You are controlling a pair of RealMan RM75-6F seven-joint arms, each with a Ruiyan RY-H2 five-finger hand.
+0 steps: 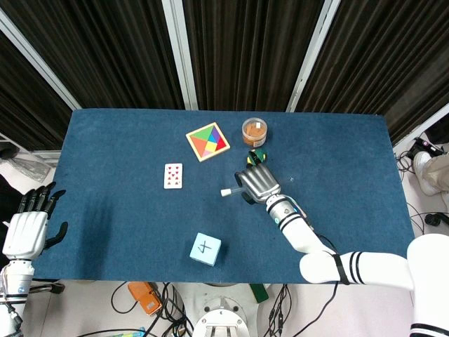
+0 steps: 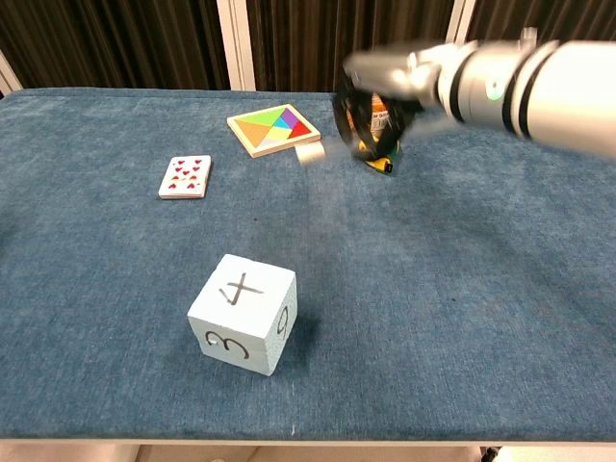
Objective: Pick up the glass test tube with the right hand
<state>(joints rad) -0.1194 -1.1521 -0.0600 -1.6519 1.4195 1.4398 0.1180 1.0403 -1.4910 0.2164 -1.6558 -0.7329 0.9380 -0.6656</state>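
Observation:
The glass test tube (image 1: 229, 190) with its white cap (image 2: 308, 153) is lifted well off the blue table (image 1: 119, 210), lying roughly level. My right hand (image 1: 257, 184) grips it around the middle, fingers curled under it; in the chest view the right hand (image 2: 380, 91) is motion-blurred and hides most of the glass. My left hand (image 1: 29, 227) hangs beyond the table's left front corner with fingers apart, holding nothing.
A white numbered cube (image 2: 243, 314) sits near the front. A playing card (image 2: 185, 176), a coloured tangram tray (image 2: 273, 129), an orange jar (image 1: 255, 131) and a yellow-green object (image 1: 256, 156) lie further back, the last partly behind my right hand.

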